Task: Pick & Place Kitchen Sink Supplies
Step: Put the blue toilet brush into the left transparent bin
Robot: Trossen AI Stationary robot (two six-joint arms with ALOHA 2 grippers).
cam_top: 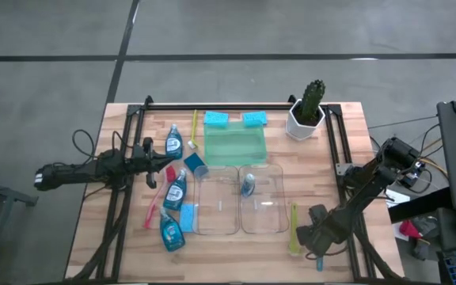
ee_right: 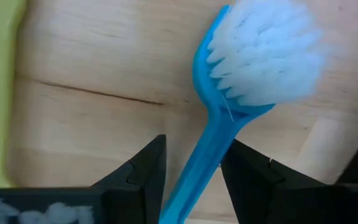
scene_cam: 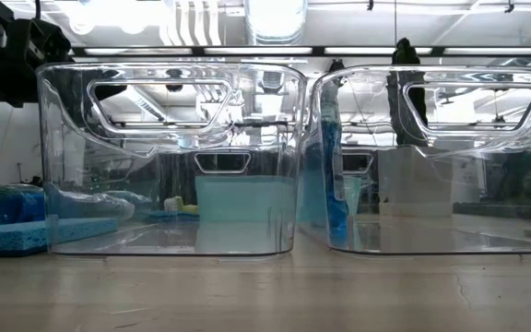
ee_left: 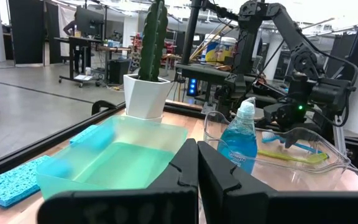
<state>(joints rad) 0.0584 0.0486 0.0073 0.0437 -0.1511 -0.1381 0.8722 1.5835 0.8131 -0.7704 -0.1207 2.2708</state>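
Observation:
A blue brush (ee_right: 263, 53) with white bristles lies flat on the wooden table near its front right corner; its handle end (cam_top: 321, 262) shows in the high view. My right gripper (ee_right: 193, 171) points down over it, open, one finger on each side of the handle. A yellow-green brush (cam_top: 294, 226) lies just left of it. One bottle of blue liquid (cam_top: 247, 184) stands in the right clear bin (cam_top: 274, 207). More bottles (cam_top: 176, 188), blue sponges (cam_top: 216, 119) and a red-pink brush (cam_top: 155, 202) lie on the table's left half. My left gripper (ee_left: 197, 180) is shut and waits at the left. My right gripper straddles the blue brush's handle (ee_right: 197, 168) just below the head, fingers pointing down and set across it. A gap shows between one finger (ee_right: 145, 171) and the handle. Whether the other finger (ee_right: 247, 177) touches it, I cannot tell. The brush lies on the table.
Two clear bins (cam_top: 216, 202) stand side by side at the table's middle, a green tray (cam_top: 234, 146) behind them. A cactus in a white pot (cam_top: 307, 112) stands at the far right. A black frame rail (cam_top: 335, 158) runs along the right side.

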